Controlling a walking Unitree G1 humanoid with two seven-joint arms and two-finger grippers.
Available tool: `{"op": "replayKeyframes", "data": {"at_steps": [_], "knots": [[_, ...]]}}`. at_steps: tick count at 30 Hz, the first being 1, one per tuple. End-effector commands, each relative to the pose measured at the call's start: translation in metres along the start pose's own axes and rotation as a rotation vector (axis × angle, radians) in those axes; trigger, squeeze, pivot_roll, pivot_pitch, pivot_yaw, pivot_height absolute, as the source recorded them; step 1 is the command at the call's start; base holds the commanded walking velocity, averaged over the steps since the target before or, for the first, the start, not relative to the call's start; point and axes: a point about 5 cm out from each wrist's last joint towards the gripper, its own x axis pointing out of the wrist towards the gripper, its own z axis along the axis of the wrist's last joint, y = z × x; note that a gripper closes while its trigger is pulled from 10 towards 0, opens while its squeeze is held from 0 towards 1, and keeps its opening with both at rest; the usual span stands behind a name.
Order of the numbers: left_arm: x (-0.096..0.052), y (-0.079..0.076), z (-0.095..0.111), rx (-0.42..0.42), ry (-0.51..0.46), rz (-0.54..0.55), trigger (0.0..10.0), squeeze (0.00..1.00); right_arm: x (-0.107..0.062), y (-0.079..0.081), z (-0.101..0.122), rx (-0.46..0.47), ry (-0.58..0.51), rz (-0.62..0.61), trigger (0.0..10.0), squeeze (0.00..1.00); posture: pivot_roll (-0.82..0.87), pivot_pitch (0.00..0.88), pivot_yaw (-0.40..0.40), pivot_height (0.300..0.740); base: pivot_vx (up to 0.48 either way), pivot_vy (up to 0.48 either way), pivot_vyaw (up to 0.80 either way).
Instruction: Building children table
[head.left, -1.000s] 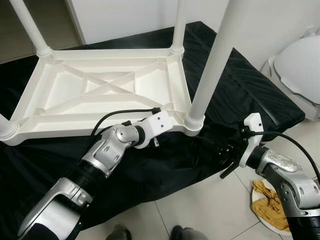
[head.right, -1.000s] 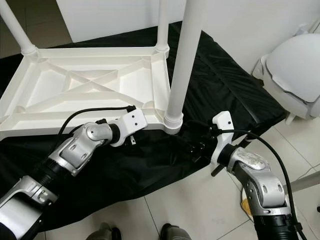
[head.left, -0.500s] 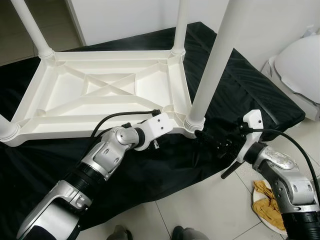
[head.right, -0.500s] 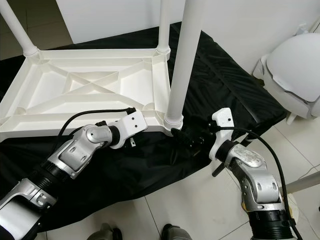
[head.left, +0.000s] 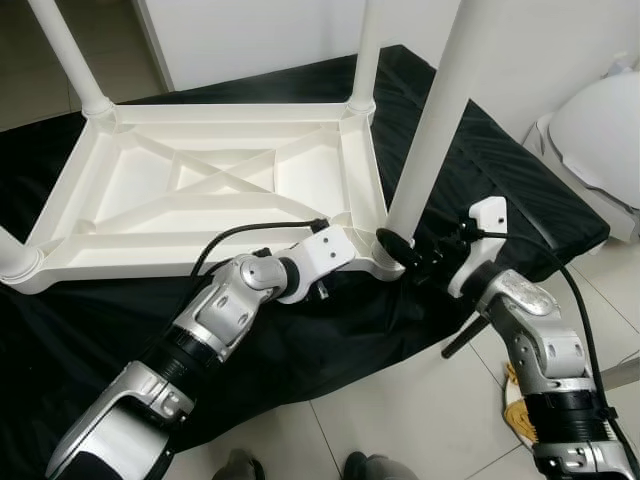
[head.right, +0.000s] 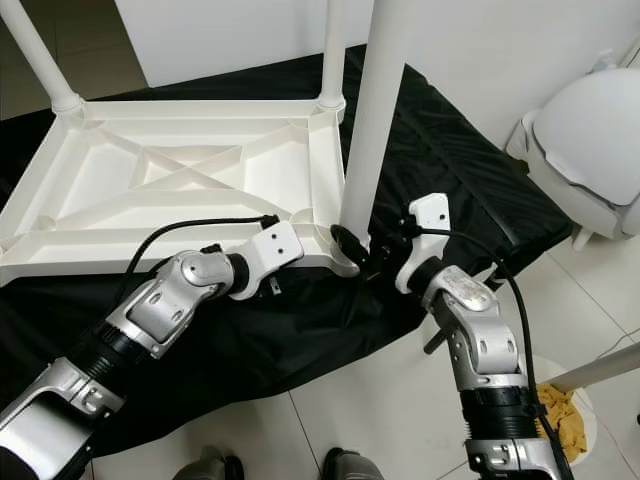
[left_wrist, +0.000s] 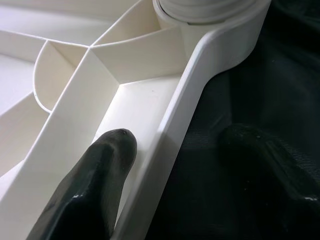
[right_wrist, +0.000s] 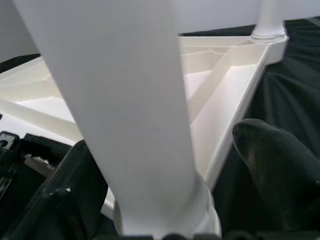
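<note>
The white children's table (head.left: 220, 185) lies upside down on a black cloth (head.left: 520, 190) spread over a work table. Legs stand in all four corner sockets, so assembly appears nearly complete; seating the near leg (head.left: 425, 130) and turning the table upright likely remain. The left gripper (left_wrist: 165, 165) straddles the frame's rim beside that socket, fingers apart, one inside and one outside. The right gripper (right_wrist: 165, 190) has its fingers spread around the near leg's base, not visibly clamped.

Both end effectors (left_wrist: 175, 150) (right_wrist: 170, 165) forward, fingers spread apart.
</note>
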Motion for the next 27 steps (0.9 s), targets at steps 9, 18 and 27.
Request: {"op": "replayKeyframes", "data": {"at_steps": [9, 18, 27], "knots": [[0.001, -0.004, 0.006, -0.008, -0.008, -0.063, 10.0, 0.00, 0.009, 0.012, -0.011, -0.022, 0.053, 0.159, 10.0, 0.00, -0.08, 0.122, -0.010, 0.740, 0.000, 0.000, 0.00], [-0.012, 0.018, 0.029, -0.057, -0.073, 0.089, 10.0, 0.00, 0.017, 0.005, -0.011, -0.054, 0.041, 0.147, 10.0, 0.00, -0.08, 0.123, -0.019, 0.740, 0.000, 0.000, 0.00], [-0.033, 0.023, 0.033, -0.087, -0.089, 0.152, 10.0, 0.00, 0.020, -0.002, -0.010, -0.075, 0.035, 0.143, 10.0, 0.00, -0.08, 0.120, -0.024, 0.740, 0.000, 0.000, 0.00]]}}
